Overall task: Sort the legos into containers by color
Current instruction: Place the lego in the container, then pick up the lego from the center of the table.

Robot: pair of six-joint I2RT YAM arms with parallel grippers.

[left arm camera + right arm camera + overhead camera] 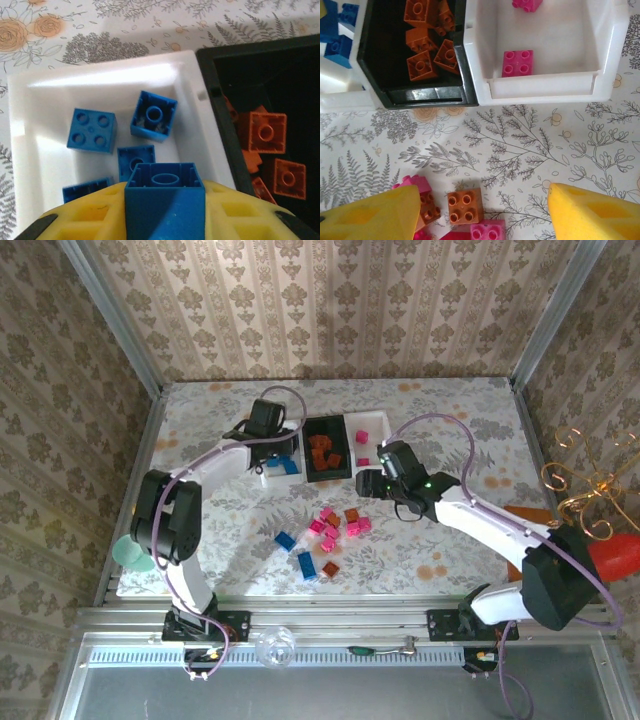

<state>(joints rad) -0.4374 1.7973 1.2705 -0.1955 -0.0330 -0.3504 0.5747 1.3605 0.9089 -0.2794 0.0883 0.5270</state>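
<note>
My left gripper (165, 200) is shut on a blue lego (165, 192), held hollow side forward over the near part of the left white container (100, 75), where several blue legos (92, 130) lie. From above, that gripper (278, 452) hangs over the same container (262, 478). The middle black container (420, 96) holds orange-brown legos (422, 65), and the right white one (545, 85) holds pink legos (517, 63). My right gripper (480, 215) is open just in front of the containers, above an orange-brown lego (465, 205) at the edge of the loose pile (330, 530).
A pale green cup (130, 552) sits at the table's left edge. A red-orange object (620, 558) and a gold wire ornament (585, 480) stand off the table to the right. Loose blue, pink and orange-brown bricks lie mid-table between the arms.
</note>
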